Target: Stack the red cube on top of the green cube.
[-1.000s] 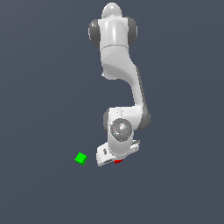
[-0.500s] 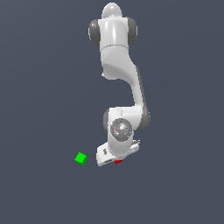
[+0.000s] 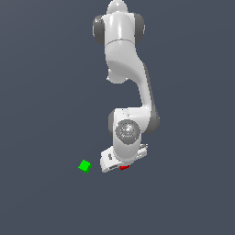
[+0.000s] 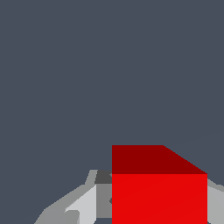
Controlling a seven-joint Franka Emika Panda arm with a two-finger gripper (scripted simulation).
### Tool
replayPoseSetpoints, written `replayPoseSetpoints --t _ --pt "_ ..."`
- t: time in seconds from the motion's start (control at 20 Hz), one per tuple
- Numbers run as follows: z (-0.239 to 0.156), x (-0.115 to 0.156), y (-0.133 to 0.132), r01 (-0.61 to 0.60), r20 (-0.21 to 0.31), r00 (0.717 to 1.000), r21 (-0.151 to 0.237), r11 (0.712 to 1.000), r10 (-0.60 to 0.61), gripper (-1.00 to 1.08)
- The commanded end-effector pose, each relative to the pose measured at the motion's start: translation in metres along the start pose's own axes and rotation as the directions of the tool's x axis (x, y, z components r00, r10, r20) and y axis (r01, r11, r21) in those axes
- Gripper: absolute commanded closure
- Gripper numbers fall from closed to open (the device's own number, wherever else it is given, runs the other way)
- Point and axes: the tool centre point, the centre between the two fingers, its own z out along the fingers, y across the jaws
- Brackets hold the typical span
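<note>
The red cube point(image 3: 123, 168) peeks out from under the white hand of the arm in the exterior view. Seen from the wrist, the red cube point(image 4: 159, 192) fills the space between the two grey fingers point(image 4: 89, 203), which lie against its opposite sides. My gripper point(image 3: 120, 166) is shut on it, low over the dark floor. The green cube point(image 3: 85, 166) lies alone on the floor, a short way toward the exterior view's left of the gripper. It does not show in the wrist view.
The arm's white links point(image 3: 124, 50) rise from the hand to the base at the top of the exterior view. Plain dark grey floor point(image 3: 183, 193) lies all around the two cubes.
</note>
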Motion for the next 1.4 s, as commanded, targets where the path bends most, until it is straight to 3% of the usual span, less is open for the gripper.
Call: replayPoseSetpoints --t 0.0,0.45,0.9,1.1,1.35 --pt "-0.018 0.000 0.000 0.000 -0.002 1.000 -0.001 1.000 0.000 1.08" --pt "-0.072 0.000 0.000 0.000 -0.003 1.000 -0.001 1.000 0.000 1.08" --pt "-0.077 0.001 0.002 0.000 -0.004 1.000 -0.001 1.000 0.000 1.08" --pt "-0.072 -0.005 0.016 0.000 -0.004 1.000 -0.001 1.000 0.000 1.08" --pt "-0.059 -0.019 0.054 0.000 -0.004 1.000 -0.001 1.000 0.000 1.08"
